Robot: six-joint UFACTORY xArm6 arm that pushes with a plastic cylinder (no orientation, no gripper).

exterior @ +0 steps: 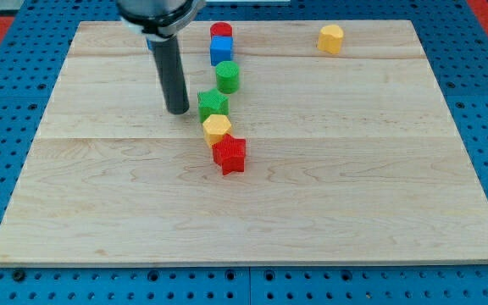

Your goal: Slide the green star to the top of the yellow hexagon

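- my tip [178,111] is down on the bench [354,186], just at 9 o'clock of the green star [213,104]. looks v close, maybe touching its left edge, can't tell for sure
- re tool state: it's just a straight dark rod w/ no jaws, so spread vs pressed together can't be told from this pic, and it's not pinching anything
- green star sits a bit left of bench center, in the upper half. it's right at 12 o'clock of the yellow hexagon [217,129], and the two look like they're touching
- red star [229,155] is at approx 5 o'clock of the yellow hexagon, butted up against it
- green cylinder [228,76] is at approx 1 o'clock of the green star, close by, tiny gap or touching, hard to say
- blue cube [220,50] is at 12 o'clock of the green cylinder, w/ a red block [220,31] right behind it by the far edge. red one's shape is mostly hidden, looks roundish on top
- so those six make a loose line running 12 to 6 down the bench
- another yellow block [331,38] is way off at 2 o'clock near the far edge, well apart from the rest. looks heart-ish
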